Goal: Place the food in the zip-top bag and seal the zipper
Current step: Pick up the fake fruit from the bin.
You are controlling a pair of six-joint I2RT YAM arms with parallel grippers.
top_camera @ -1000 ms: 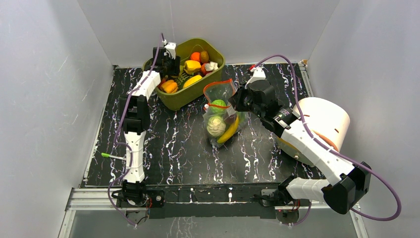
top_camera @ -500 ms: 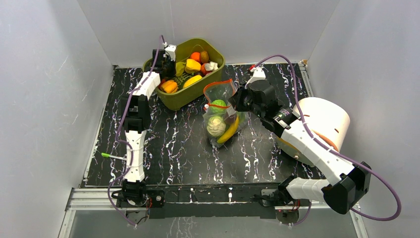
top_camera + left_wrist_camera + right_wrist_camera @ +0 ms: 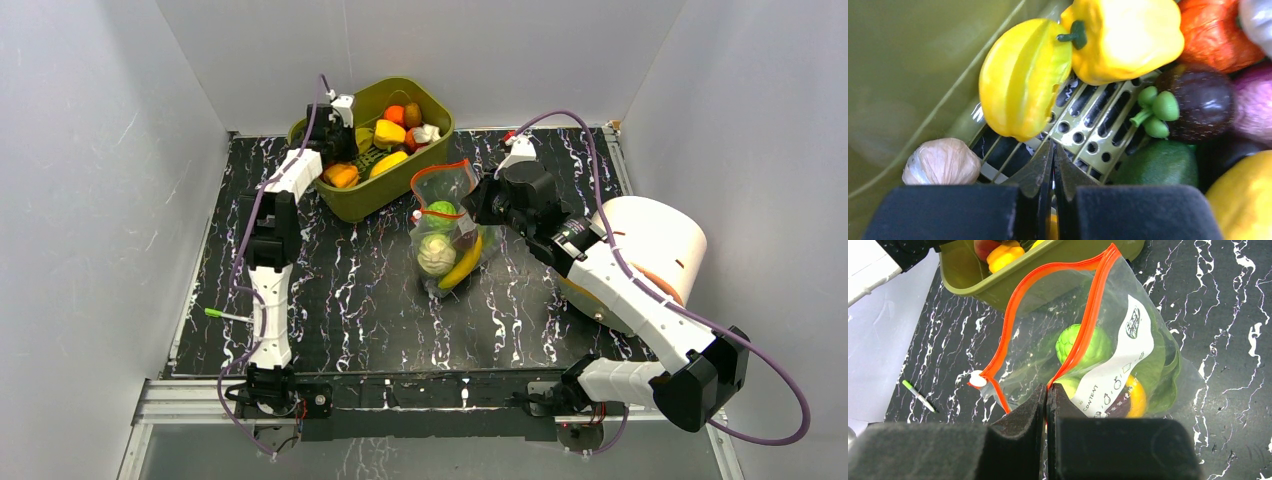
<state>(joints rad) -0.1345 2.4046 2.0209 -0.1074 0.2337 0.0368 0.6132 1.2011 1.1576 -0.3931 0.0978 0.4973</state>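
**Left jaws shut in the tub, right jaws pinching the bag's mouth strip**

Left gripper [image 3: 1052, 148]: black fingers pressed tip to tip, no gap, nothing seen between the tips. They sit low inside the olive-green plastic tub [image 3: 908, 60], just over its slotted floor.
- Just beyond the tips lies a ribbed yellow star fruit [image 3: 1023, 80]. A glossy yellow bell pepper [image 3: 1128, 35] with a green stem touches it.
- A pale papery garlic bulb [image 3: 940, 162] sits left of the fingers, against the tub wall.
- To the right is a dark purple ball [image 3: 1203, 107] with a knobbly green stalk. Nearer the camera is a dark green rounded piece [image 3: 1160, 165], and an orange piece [image 3: 1218, 30] shows at the frame's top edge.

Right gripper [image 3: 1047, 389]: fingers closed flat on the thin red-orange zipper [image 3: 1088, 325], on the near side of the mouth.
- The clear crinkly plastic zip-top bag [image 3: 1068, 295] stands upright mid-table, just beside the tub. Its mouth is open, with the strip's two sides spread into a loop.
- A small white slider tab [image 3: 977, 378] sits at the loop's left end.
- Inside are a bumpy bright green piece [image 3: 1083, 345], a yellow banana [image 3: 1138, 400] and a long green leaf [image 3: 1160, 365].
- A white printed label [image 3: 1120, 360] is on the bag wall.
- From above, a pale green cabbage [image 3: 436, 253] shows low in the bag.

Surroundings: black white-veined table [image 3: 350, 290]. A thin green-tipped pen [image 3: 228, 316] lies near its left edge. A white round drum [image 3: 655, 235] sits at the right, beside the right arm.
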